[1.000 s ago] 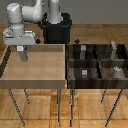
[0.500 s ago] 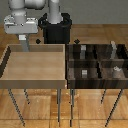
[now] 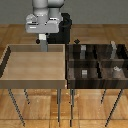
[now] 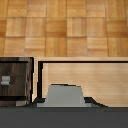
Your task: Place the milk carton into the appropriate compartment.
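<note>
Since a second ago the hand (image 3: 44, 42) has moved toward the exterior view's right, along the tan tray's (image 3: 35, 82) far edge. It is closed around the milk carton (image 4: 64, 95), above that edge. The carton hangs upright, long axis vertical.

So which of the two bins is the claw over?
The undivided light tan tray on the exterior view's left: the claw hangs above it. The dark bin has four cells.

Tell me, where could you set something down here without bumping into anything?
The light tan tray looks bare across its whole floor, bordered only by its four walls. The dark divided bin is crowded: each of its four cells already holds a small grey item. The gripper hangs over the tray's far edge.
</note>
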Controlling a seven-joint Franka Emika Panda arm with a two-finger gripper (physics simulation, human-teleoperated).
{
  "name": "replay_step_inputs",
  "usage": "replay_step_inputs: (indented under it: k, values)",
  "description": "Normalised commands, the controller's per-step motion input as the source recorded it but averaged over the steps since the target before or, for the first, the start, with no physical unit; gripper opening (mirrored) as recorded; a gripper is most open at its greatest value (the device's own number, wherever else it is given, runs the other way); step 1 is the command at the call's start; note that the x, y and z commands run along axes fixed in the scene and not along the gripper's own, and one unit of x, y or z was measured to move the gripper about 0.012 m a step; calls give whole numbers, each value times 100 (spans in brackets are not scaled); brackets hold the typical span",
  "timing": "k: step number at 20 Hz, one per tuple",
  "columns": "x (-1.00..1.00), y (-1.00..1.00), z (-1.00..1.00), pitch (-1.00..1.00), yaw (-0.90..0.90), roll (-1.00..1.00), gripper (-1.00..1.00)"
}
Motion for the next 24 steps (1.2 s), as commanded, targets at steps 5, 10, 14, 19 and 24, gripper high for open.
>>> replay_step_inputs:
  k: [5, 10, 14, 19, 24]
  values:
    - [0, 100, 0, 0, 0, 0, -100]
    - [0, 100, 0, 0, 0, 0, -100]
    - [0, 100, 0, 0, 0, 0, -100]
    - [0, 100, 0, 0, 0, 0, -100]
    - [-60, 16, 0, 0, 0, 0, -100]
